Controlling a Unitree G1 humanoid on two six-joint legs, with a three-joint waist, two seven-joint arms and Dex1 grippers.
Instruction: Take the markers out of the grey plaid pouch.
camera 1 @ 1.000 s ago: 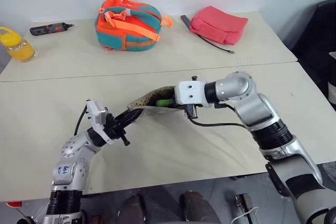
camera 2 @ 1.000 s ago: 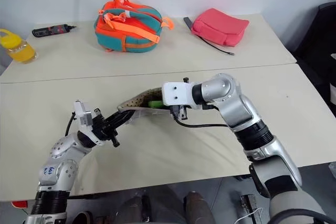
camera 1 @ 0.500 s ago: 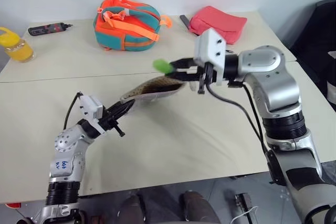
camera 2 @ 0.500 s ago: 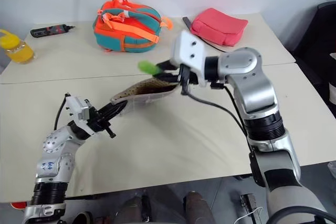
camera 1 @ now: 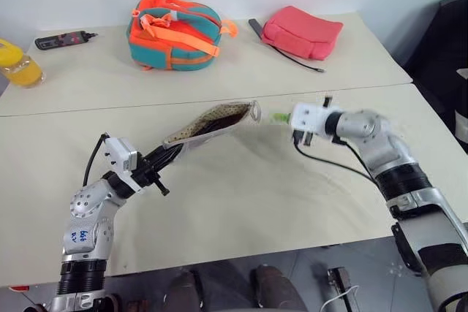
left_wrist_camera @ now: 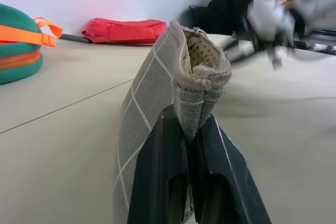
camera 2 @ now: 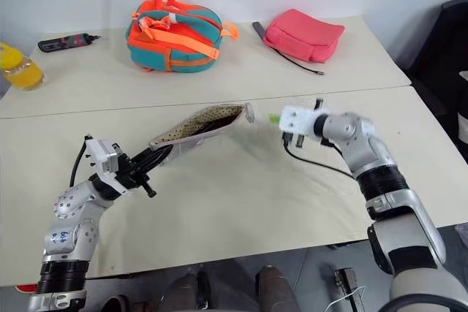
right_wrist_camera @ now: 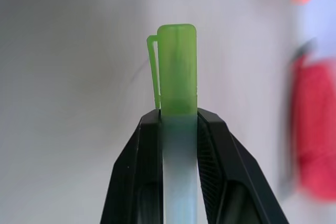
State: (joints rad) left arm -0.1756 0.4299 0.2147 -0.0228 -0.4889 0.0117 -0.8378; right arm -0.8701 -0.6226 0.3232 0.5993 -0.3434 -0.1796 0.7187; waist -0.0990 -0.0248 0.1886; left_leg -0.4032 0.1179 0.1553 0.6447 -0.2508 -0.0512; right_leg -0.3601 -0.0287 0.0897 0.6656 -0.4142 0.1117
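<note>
The grey plaid pouch (camera 1: 210,123) hangs tilted above the near table, its open mouth at the upper right showing a dotted lining. My left gripper (camera 1: 162,158) is shut on the pouch's lower left corner; the left wrist view shows the fabric pinched between the fingers (left_wrist_camera: 157,171). To the right of the mouth and clear of it, my right gripper (camera 1: 287,118) is shut on a marker (right_wrist_camera: 177,72) with a green cap, which sticks out past the fingertips (right_wrist_camera: 149,145). I cannot see whether other markers lie inside the pouch.
On the far table lie a teal-and-orange backpack (camera 1: 175,27), a pink-red pouch (camera 1: 301,32) with a black cord (camera 1: 296,60), a black-and-red tool (camera 1: 62,38) and a yellow bottle (camera 1: 18,63). A seam (camera 1: 88,109) joins the two tables.
My right gripper drew the green-capped marker out of the pouch mouth, lifted it, then swung it right and down over the table. The left gripper kept its hold on the pouch.
</note>
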